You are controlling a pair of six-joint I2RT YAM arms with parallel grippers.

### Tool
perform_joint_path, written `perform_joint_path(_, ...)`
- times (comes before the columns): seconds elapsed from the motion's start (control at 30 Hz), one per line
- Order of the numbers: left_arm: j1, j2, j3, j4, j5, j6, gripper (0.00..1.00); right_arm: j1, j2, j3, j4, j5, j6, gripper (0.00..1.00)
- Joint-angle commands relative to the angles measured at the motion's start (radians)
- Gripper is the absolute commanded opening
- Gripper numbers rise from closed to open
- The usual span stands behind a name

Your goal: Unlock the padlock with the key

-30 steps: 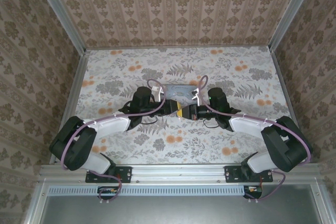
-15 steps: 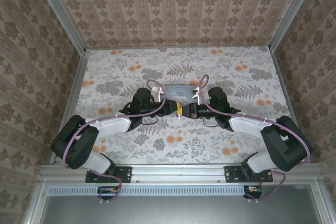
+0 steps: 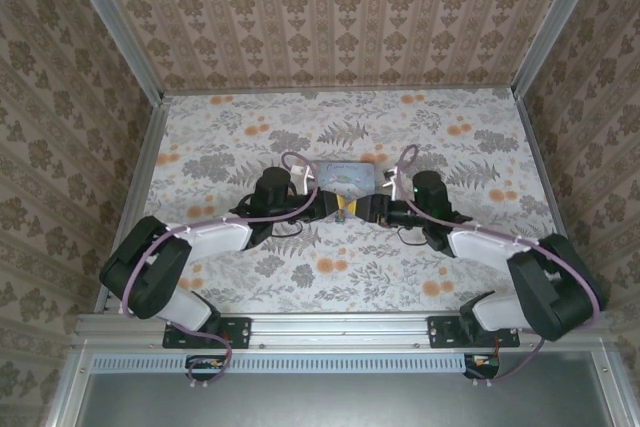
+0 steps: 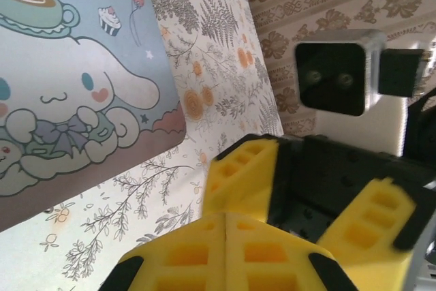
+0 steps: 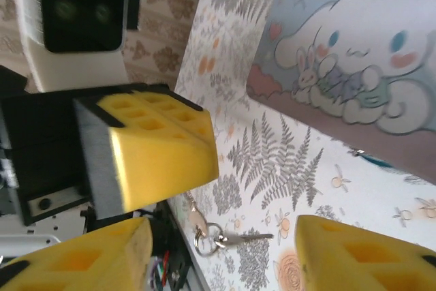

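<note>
Beside the tin [image 3: 345,175], left pincer [image 4: 225,230] sits closed, right pincer [image 5: 223,240] gapes.

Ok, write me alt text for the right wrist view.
The left hand, yellow fingers shut, sits at left, with small keys on a ring just below it over the floral table. The right hand's own fingers stand open at the bottom edge; a pastel cartoon tin lies at upper right.
</note>
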Motion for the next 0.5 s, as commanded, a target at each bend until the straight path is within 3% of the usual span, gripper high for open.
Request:
perform_joint_path(0.0,0.019,-0.004,0.013,-0.013,-0.007,0.055,0.0,-0.02,-0.083,-0.037,0.011,0.052,0.026,0.63)
perform_joint_path(0.27,0.039,-0.04,0.021,-0.051,0.01,0.167,0.0,-0.024,-0.12,-0.067,0.061,0.06,0.062,0.62)
perform_joint_path(0.47,0.037,-0.046,0.017,0.017,0.008,0.14,0.0,-0.011,-0.054,-0.087,0.26,0.063,0.142,0.57)
